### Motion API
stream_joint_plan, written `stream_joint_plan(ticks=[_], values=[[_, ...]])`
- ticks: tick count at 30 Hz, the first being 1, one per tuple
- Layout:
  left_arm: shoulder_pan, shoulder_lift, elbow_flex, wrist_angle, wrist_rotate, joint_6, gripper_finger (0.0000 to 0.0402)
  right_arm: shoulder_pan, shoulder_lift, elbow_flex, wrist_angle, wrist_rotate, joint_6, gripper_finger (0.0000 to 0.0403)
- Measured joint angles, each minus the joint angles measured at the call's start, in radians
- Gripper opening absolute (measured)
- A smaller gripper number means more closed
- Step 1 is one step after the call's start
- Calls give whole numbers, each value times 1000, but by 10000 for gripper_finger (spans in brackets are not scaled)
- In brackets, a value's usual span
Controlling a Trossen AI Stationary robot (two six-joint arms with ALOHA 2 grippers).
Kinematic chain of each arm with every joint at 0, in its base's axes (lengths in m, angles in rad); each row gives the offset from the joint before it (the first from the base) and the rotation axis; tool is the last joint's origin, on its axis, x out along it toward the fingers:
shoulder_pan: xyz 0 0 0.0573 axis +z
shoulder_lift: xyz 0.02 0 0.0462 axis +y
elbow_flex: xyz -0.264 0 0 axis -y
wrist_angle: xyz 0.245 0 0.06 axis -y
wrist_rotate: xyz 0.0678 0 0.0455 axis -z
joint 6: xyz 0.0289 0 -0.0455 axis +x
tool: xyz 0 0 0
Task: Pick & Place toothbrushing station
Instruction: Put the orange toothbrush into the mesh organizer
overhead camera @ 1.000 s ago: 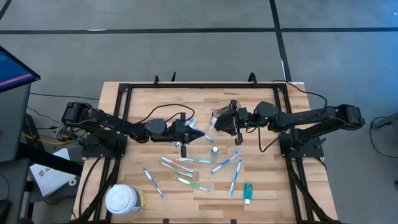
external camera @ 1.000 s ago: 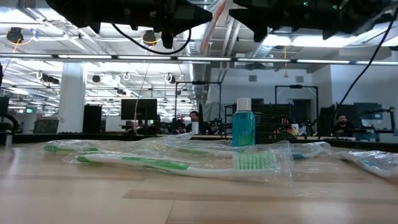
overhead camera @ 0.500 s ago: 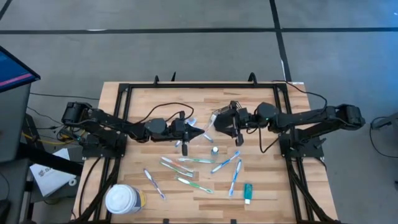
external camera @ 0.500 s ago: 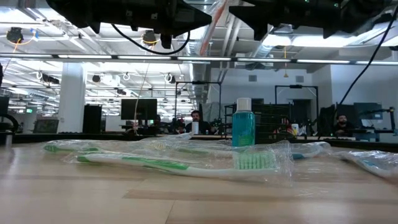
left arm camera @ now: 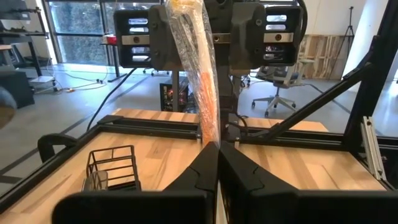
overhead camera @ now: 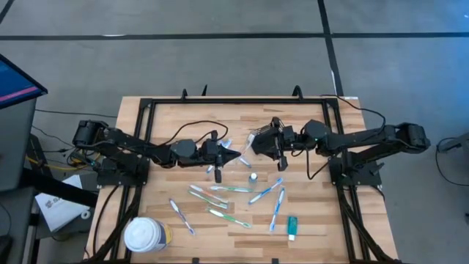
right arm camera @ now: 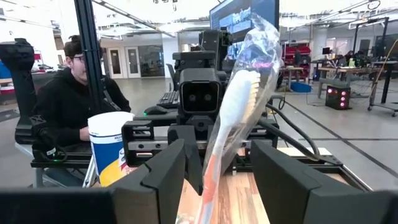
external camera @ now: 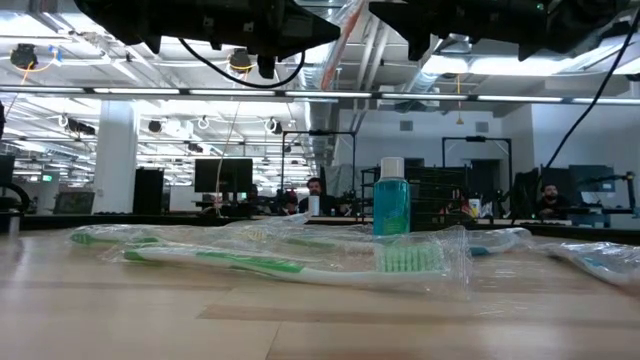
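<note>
Toothbrush in clear wrap hangs above the surface between the arms, clamped in the left gripper, while the right gripper stands apart around it, so this looks like a handover; next, closing on it.

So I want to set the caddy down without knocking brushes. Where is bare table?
Bare wood runs along the table's far edge, left of the black wire caddy, and near the right rail beside the teal tube. Crowded: the middle, where wrapped toothbrushes scatter, and the near left corner with the white-lidded tub.
</note>
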Motion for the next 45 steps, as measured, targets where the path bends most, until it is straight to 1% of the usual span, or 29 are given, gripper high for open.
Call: stream_joint_plan(ticks=[3, 7, 13, 17, 20, 24, 37, 39, 41, 45], values=[[0, 0, 0, 0, 0, 11, 0, 0, 5, 0, 37, 0, -3, 172], [0, 0, 0, 1, -1, 20, 0, 0, 63, 2, 92, 0, -3, 170], [0, 0, 0, 0, -1, 25, 0, -3, 176, 87, 106, 0, -9, 173], [0, 0, 0, -1, 0, 25, 0, -6, 193, 139, 82, -1, -14, 170], [0, 0, 0, -2, 0, 25, 0, -9, 189, 150, 47, -3, -14, 165], [0, 0, 0, -3, 0, 25, 0, -9, 188, 150, 12, -3, -12, 154], [0, 0, 0, -3, 0, 25, 0, -9, 188, 150, 6, -3, -11, 114], [0, 0, 0, -3, 0, 26, 0, -8, 188, 150, 6, -6, -11, 103], [0, 0, 0, -3, 0, 26, 0, -8, 188, 150, 6, -30, -11, 83], [0, 0, 0, -3, -1, 26, 0, -8, 188, 150, 6, -66, -13, 19]])
